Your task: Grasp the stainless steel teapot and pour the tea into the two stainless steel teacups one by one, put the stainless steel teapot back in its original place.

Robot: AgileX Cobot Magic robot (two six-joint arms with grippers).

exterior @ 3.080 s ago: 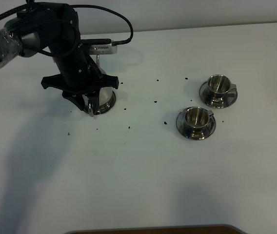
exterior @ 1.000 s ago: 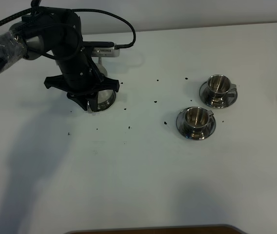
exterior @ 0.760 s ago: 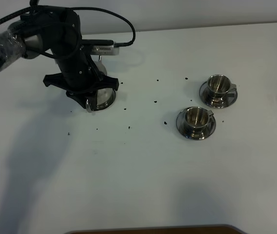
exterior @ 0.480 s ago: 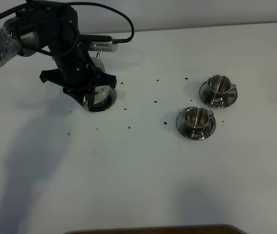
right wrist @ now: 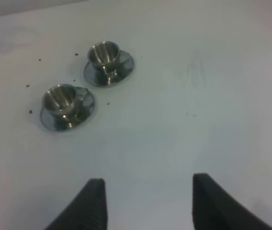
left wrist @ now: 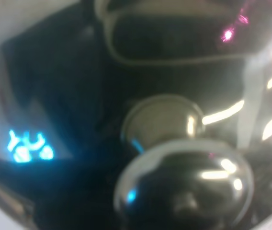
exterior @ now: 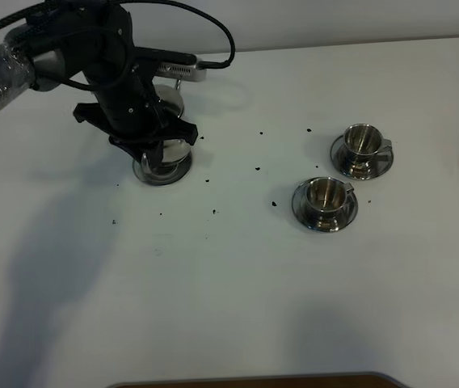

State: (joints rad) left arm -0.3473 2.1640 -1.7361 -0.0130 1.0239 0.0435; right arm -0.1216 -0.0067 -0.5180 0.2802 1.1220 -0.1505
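The stainless steel teapot [exterior: 170, 103] is mostly hidden under my left gripper [exterior: 145, 136]; only a sliver of shiny body shows behind the black fingers. It appears raised off the round steel coaster [exterior: 163, 169], the original place, which lies just below the gripper. The left wrist view is filled by the teapot's mirror lid and knob [left wrist: 183, 186]; the fingers are hidden there. The two stainless steel teacups [exterior: 364, 141] [exterior: 325, 194] stand on saucers at the right, and the right wrist view shows both teacups [right wrist: 103, 53] [right wrist: 59, 98]. My right gripper [right wrist: 150, 206] is open and holds nothing.
Small dark specks [exterior: 257, 168] are scattered on the white table between the coaster and the cups. A black cable [exterior: 213, 28] arcs over the left arm. A dark strip [exterior: 254, 380] runs along the table's front edge.
The left arm has risen and shifted toward the back of the table with the teapot. The coaster beneath it now shows bare. Cups unmoved.
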